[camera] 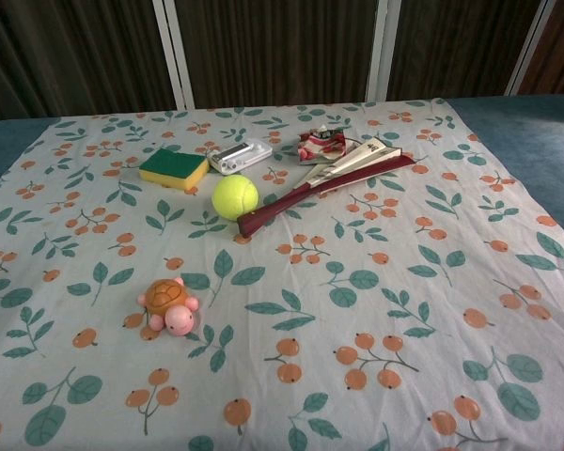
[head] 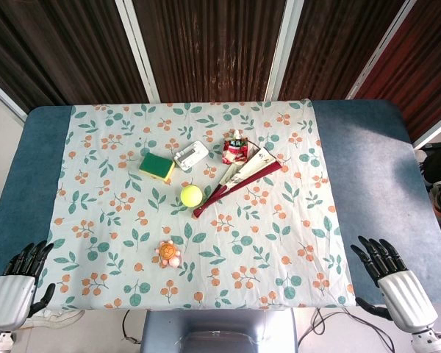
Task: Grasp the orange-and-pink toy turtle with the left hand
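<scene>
The orange-and-pink toy turtle [head: 169, 254] [camera: 169, 304] sits on the floral tablecloth, near the front edge and left of centre. My left hand [head: 16, 283] hangs at the table's front left corner, well to the left of the turtle, fingers apart and holding nothing. At the front right corner my right hand [head: 393, 281] is likewise open and empty. Neither hand shows in the chest view.
Behind the turtle lie a yellow-green tennis ball [head: 191, 195] [camera: 235, 196], a folded dark red fan [head: 239, 180] [camera: 324, 183], a green-and-yellow sponge [head: 156, 166] [camera: 173, 168], a small silver box [head: 190, 156] [camera: 240, 155] and a red-and-white packet [head: 235, 148] [camera: 321, 143]. Blue table surface [head: 367, 162] flanks the cloth.
</scene>
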You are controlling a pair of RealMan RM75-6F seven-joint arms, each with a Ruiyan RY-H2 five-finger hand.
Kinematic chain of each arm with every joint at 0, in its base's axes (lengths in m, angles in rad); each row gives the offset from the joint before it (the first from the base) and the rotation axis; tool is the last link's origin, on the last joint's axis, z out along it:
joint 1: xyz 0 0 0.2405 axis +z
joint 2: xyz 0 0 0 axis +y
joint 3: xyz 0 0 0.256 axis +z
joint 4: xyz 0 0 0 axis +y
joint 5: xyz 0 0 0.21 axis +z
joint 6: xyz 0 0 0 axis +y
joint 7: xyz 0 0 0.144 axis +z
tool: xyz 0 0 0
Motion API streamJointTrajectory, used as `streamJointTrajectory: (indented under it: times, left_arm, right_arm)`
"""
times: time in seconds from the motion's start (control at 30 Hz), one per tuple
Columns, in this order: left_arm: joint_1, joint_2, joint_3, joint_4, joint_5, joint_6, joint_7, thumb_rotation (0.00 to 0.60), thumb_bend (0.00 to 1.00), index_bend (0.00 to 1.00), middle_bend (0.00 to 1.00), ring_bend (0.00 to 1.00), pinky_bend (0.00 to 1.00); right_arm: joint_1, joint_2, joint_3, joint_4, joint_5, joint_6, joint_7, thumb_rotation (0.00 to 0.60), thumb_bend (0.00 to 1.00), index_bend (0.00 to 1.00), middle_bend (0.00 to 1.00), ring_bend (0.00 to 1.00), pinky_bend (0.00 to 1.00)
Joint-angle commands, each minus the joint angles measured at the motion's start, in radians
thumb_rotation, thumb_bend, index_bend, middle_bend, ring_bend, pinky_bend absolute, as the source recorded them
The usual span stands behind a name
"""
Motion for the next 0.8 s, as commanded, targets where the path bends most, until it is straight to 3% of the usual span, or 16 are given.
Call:
streamJointTrajectory:
  times: [0.03, 0.2, 0.3, 0.4, 0.57, 0.8]
  left_arm:
    - [-0.003, -0.001, 0.000, 0.001, -0.001, -0.005, -0.001, 0.600, 0.39, 0.00, 0.06, 0.04, 0.19]
    - [-0.008, -0.004, 0.002, 0.005, 0.009, -0.005, -0.008, 0.600, 0.38, 0.00, 0.06, 0.04, 0.19]
    - [-0.027, -0.033, 0.000, 0.027, 0.038, -0.013, -0.027, 0.600, 0.39, 0.01, 0.08, 0.13, 0.23]
    - [-0.062, -0.077, 0.010, 0.056, 0.086, -0.049, -0.042, 0.600, 0.39, 0.04, 0.09, 0.29, 0.37]
    - [-0.152, -0.166, 0.010, 0.076, 0.144, -0.164, -0.013, 0.600, 0.39, 0.06, 0.12, 0.67, 0.75]
    - [-0.254, -0.319, -0.037, 0.133, 0.126, -0.304, 0.111, 0.600, 0.39, 0.08, 0.14, 0.86, 0.94]
  right_arm:
    - [-0.001, 0.000, 0.001, -0.001, 0.002, 0.001, -0.001, 0.600, 0.08, 0.00, 0.00, 0.00, 0.00]
    - [-0.004, 0.000, -0.003, -0.004, 0.000, -0.001, -0.009, 0.600, 0.08, 0.00, 0.00, 0.00, 0.00]
    - [-0.006, 0.003, -0.002, -0.003, -0.002, 0.006, -0.004, 0.600, 0.08, 0.00, 0.00, 0.00, 0.00]
    - [-0.006, 0.005, 0.002, -0.003, 0.005, 0.009, 0.004, 0.600, 0.08, 0.00, 0.00, 0.00, 0.00]
    - [-0.001, 0.007, 0.003, -0.005, 0.006, 0.002, 0.008, 0.600, 0.08, 0.00, 0.00, 0.00, 0.00]
    - [-0.001, 0.016, 0.008, -0.004, 0.010, 0.013, 0.032, 0.600, 0.08, 0.00, 0.00, 0.00, 0.00]
